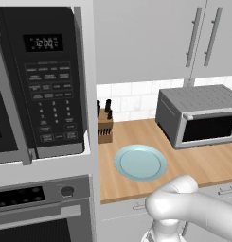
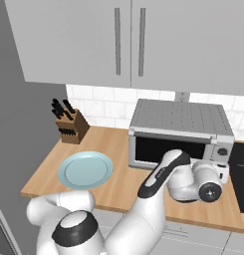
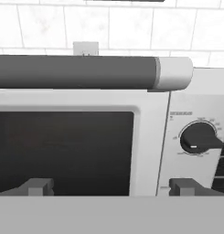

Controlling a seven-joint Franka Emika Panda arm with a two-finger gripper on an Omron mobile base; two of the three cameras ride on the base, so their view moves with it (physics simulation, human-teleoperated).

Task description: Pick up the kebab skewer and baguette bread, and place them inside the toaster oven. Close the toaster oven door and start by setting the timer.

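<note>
Open gripper (image 3: 112, 187) faces closed toaster oven door (image 3: 63, 151), near its knob (image 3: 197, 138).

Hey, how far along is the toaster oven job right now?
Done: the toaster oven door is shut and the plate is bare. In hand: the open gripper faces the oven's front, beside the timer knob. Left: turning that knob.

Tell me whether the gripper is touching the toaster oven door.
Cannot tell. In the hand view the gripper is open with its fingertips in front of the toaster oven door, but neither contact nor a gap shows plainly.
</note>
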